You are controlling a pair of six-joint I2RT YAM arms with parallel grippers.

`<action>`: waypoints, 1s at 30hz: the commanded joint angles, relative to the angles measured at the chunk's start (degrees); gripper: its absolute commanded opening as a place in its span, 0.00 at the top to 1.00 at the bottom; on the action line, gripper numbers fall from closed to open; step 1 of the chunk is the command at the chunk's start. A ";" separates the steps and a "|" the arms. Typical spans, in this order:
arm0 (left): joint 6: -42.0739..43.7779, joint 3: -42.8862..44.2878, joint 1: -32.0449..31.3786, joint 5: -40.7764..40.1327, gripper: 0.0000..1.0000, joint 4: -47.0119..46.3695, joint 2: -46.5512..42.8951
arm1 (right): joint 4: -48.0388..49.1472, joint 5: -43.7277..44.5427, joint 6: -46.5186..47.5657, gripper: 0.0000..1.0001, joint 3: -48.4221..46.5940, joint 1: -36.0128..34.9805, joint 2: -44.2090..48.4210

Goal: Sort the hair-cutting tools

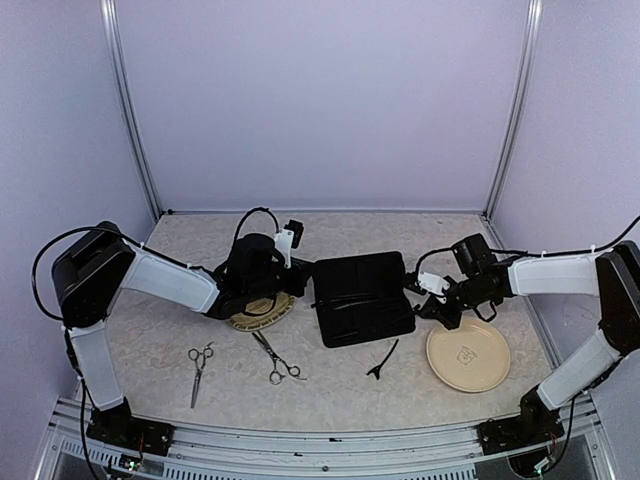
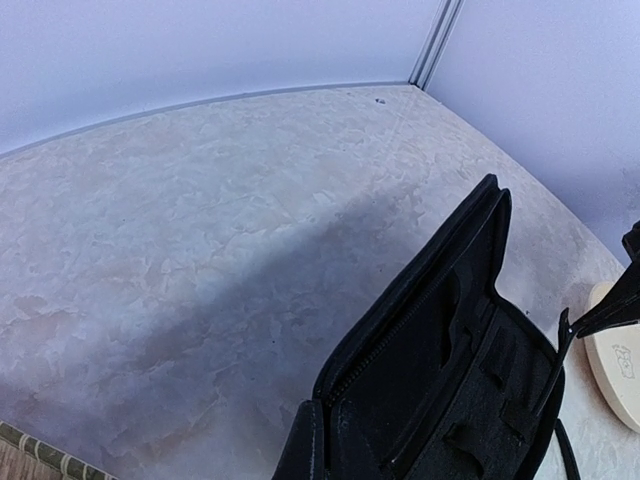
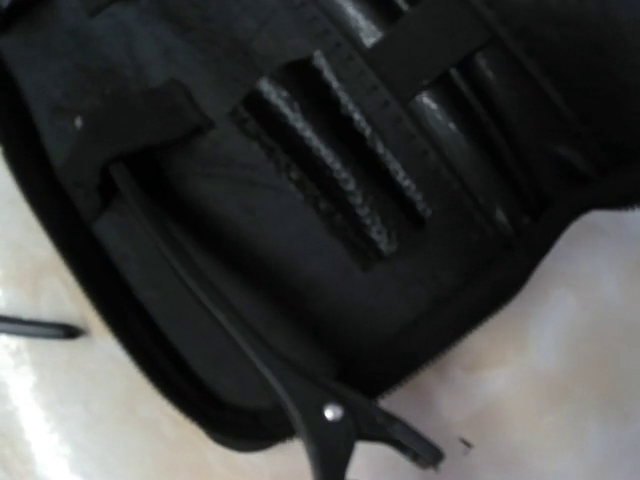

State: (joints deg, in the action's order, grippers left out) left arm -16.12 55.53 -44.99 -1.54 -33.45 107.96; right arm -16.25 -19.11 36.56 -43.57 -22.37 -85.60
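— Marbled bench inside lilac walls: how much of your sorting looks done?
— Hardly any. Your black case lies open mid-bench, and I cannot tell whether its dark loops hold anything.
— What are your arms doing?
— Your left end effector is clenched, on the case's left edge as far as I can judge, steadying it. Your right end effector is clamped on one hair clip, whose long tip lies across the case's inner rim. You look to be midway through stowing the first item.
— And what is left for you?
— The second hair clip lies on the bench just in front of the case. The first scissors and second scissors lie near your left arm, apart from each other, in front of the woven tray. None of them sits on the cream plate.
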 commanded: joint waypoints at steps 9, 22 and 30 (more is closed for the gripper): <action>-1.00 -0.45 0.52 1.39 1.00 -4.58 0.84 | -1.67 0.48 0.31 0.91 -0.21 -3.25 -4.14; -0.67 -0.16 0.61 1.93 1.00 -4.60 1.37 | -3.09 1.01 0.97 0.92 -0.70 -3.38 -5.56; -0.67 -0.11 0.70 2.23 1.00 -4.44 1.33 | -3.45 2.71 0.44 1.00 -1.93 -3.38 -7.68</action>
State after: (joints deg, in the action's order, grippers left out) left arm -16.27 55.11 -44.45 -0.38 -34.30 109.14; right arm -18.33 -17.80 37.19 -44.69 -25.08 -91.74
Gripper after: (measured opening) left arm 0.011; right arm 0.014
